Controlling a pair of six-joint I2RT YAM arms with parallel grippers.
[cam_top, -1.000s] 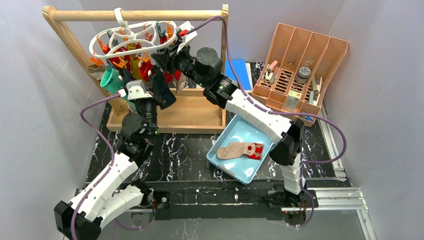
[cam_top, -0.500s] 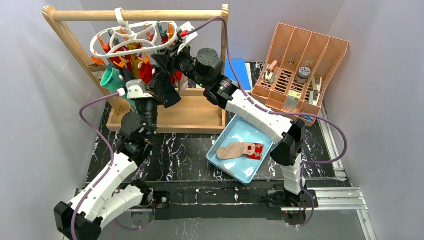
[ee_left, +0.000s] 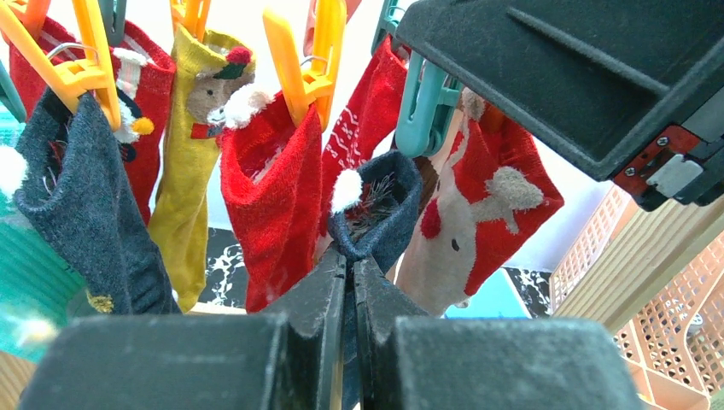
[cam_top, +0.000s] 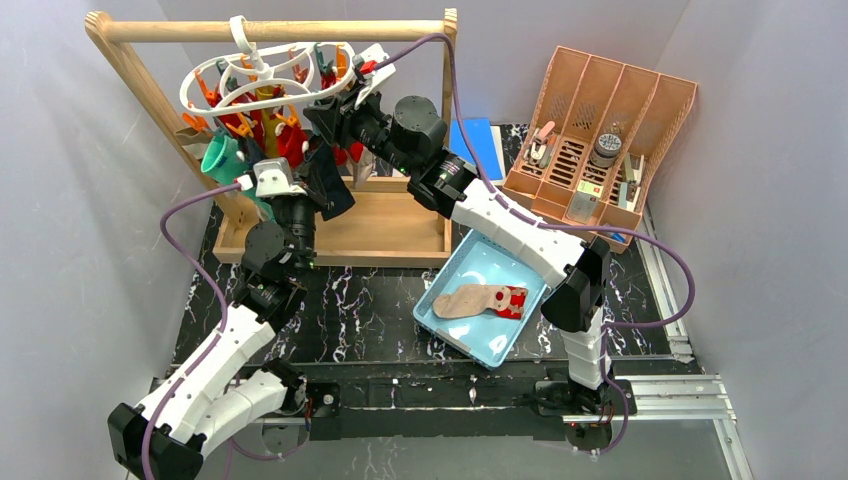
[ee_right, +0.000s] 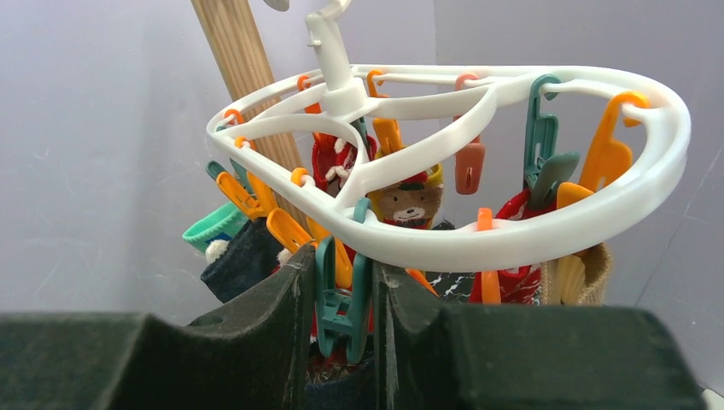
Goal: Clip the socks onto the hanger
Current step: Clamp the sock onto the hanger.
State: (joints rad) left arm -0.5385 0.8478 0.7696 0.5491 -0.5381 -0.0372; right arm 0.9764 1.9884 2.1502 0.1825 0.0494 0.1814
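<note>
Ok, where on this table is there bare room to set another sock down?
Bare black tabletop between the left arm and the blue tray, in front of the wooden frame's base, whose right half is also bare. Crowded: under the hanger, among hung socks and clips.

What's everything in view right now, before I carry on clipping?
hanger: one, white, hooked on wooden rail
clips: many, orange and teal, under hanger
hung socks: several, red, mustard, navy, on clips
navy sock: one, in left gripper
tan sock: one, red-patterned, in tray
tray: one, light blue, table centre
organiser: one, peach, rear right
left gripper: black, shut on navy sock
right gripper: black, pinching one teal clip
</note>
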